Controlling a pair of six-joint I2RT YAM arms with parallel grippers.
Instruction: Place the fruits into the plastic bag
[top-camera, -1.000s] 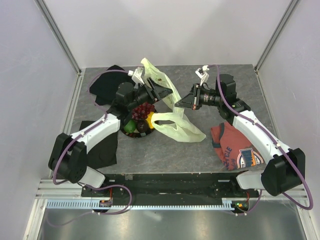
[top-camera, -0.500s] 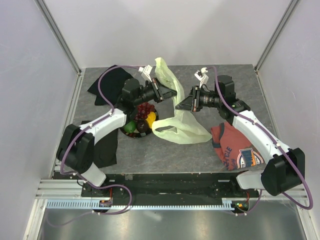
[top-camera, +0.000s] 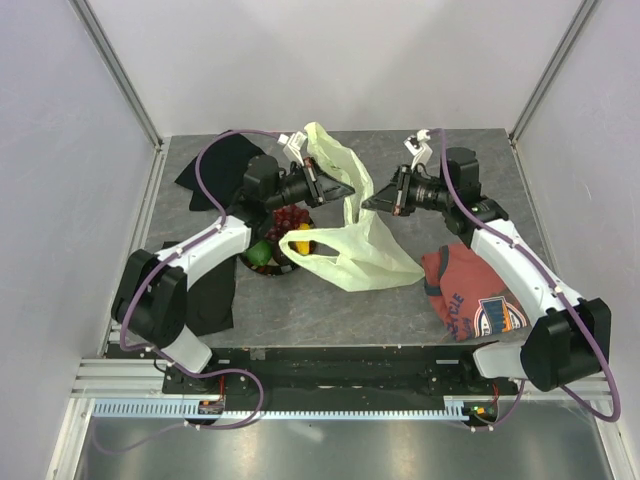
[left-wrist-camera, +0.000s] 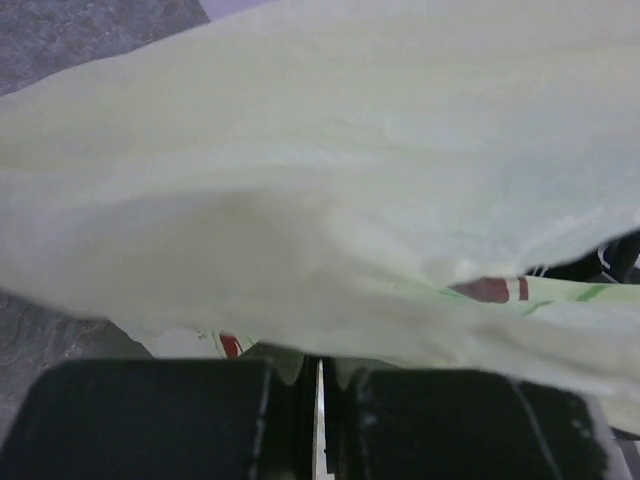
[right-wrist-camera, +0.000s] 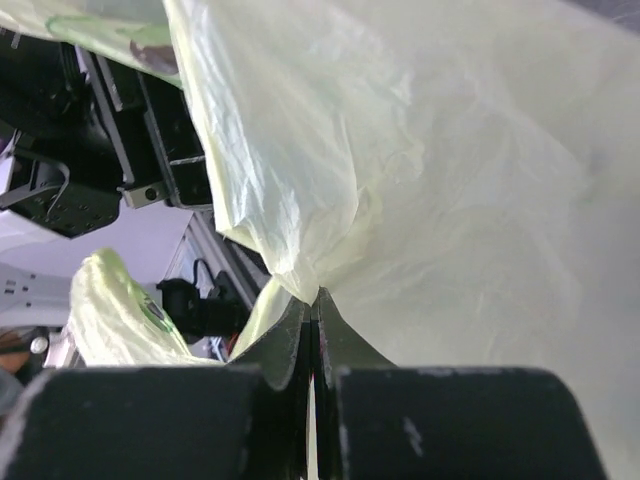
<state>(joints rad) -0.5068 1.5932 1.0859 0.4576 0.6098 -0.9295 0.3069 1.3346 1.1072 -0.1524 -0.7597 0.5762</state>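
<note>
Top external view: large pale green translucent plastic bag (top-camera: 360, 250) sits mid-counter, top edge lifted toward the far edge btwn the two arms. Left gripper (top-camera: 348, 189) is closed beside the bag's film, not holding its rim; left wrist view shows film passing loosely across its fingertips. Right gripper (top-camera: 366, 203) is clamped tight on the opposite side, film bunched at its tips.

Fruits (top-camera: 285, 228), incl. a dark purple grape bunch (top-camera: 290, 217), lie on a dark round plate (top-camera: 268, 270) left of centre, just beside the bag; none look to be inside yet.

Step in hand, I'd judge, is opening the mouth. Pinch the rim with the left gripper too, then draw the pinch points apart & slightly up, gently, as thin film may tear or slip, and face the opening toward the plate.

Writing: red/green print on the bag & the logo on the red printed shirt (top-camera: 470, 295) near the right edge are both illegible.
</note>
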